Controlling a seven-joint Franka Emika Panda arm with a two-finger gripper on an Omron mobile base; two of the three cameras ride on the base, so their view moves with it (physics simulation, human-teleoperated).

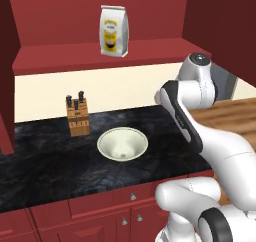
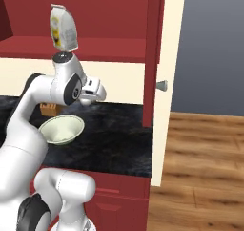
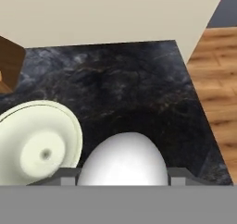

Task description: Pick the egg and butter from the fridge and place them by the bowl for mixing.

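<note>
text: none legible | bag [image 1: 114, 31] label: yellow-black print, too blurred to read

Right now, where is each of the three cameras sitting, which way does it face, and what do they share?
Left base view: behind the arm on its left, looking forward and down at the black counter, bowl and knife block; the white arm rises at lower right.
Right base view: behind on the right, facing the same counter and the wood floor; the arm rises at lower left.
Hand view: on the hand, looking down past the egg held between the fingers.
Shared: all three show the bowl and counter.
</note>
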